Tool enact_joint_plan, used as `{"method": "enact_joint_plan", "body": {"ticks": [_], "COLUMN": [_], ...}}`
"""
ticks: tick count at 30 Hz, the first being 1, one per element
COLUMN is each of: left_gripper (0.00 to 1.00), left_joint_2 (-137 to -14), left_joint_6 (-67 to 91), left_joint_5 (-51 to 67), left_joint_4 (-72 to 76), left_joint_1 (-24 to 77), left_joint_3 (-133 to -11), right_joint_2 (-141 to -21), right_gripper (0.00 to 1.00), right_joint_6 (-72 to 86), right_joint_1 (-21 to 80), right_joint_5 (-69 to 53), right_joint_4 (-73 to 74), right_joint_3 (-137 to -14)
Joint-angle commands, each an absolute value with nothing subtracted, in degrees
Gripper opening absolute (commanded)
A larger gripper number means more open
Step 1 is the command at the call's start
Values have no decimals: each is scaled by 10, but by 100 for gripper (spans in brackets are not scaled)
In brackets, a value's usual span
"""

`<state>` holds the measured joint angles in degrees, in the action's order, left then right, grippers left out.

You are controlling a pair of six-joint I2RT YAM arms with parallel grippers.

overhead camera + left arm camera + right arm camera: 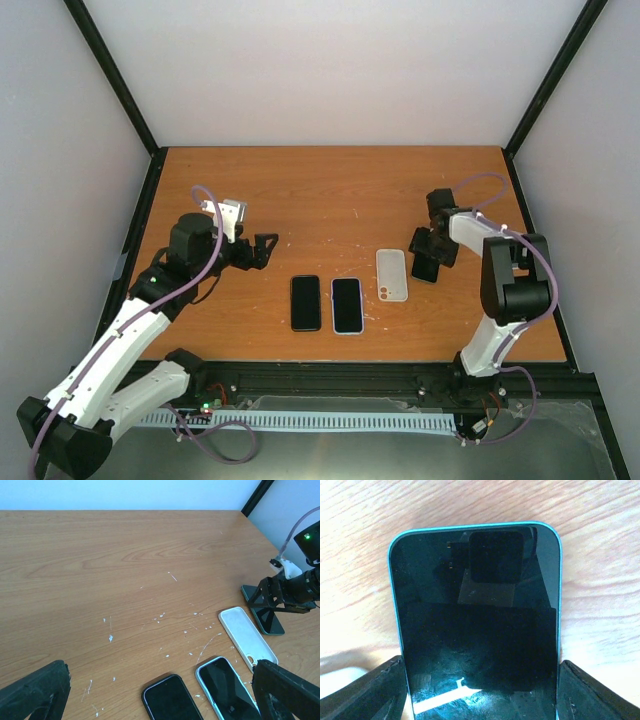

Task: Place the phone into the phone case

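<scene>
A clear white phone case lies empty on the wooden table, and it also shows in the left wrist view. A teal-edged phone lies flat just to its right, screen up. My right gripper is down over this phone and closed on it. Its fingers straddle the phone's two long edges closely, pressed against both. My left gripper is open and empty, hovering left of the middle.
A black phone and a pale-blue-edged phone lie side by side left of the case, near the front edge. They also show in the left wrist view, the black one and the blue-edged one. Black frame posts stand at the back corners.
</scene>
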<state>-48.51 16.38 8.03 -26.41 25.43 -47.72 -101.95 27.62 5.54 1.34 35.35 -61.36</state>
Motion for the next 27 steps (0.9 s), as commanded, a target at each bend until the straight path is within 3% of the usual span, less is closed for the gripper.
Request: {"method": "enact_joint_plan", "body": {"ticks": [1,10,27], "left_gripper": [99,99,99], "left_joint_2": [-481,-481,-478], "left_joint_6": [160,160,160], "left_joint_5": [75,75,81], "left_joint_4": [-258,-258,-258], "left_joint_1": [250,250,250], "left_joint_3": [-482,-483,-482], "right_joint_2": [-972,-916,-952], "right_gripper": [55,55,56], "right_joint_6": [248,254,289], "right_joint_1": [74,134,236], "right_joint_5": [-10,-25,-14], "right_joint_4": [360,363,322], "right_joint_3": [-608,-604,-579]}}
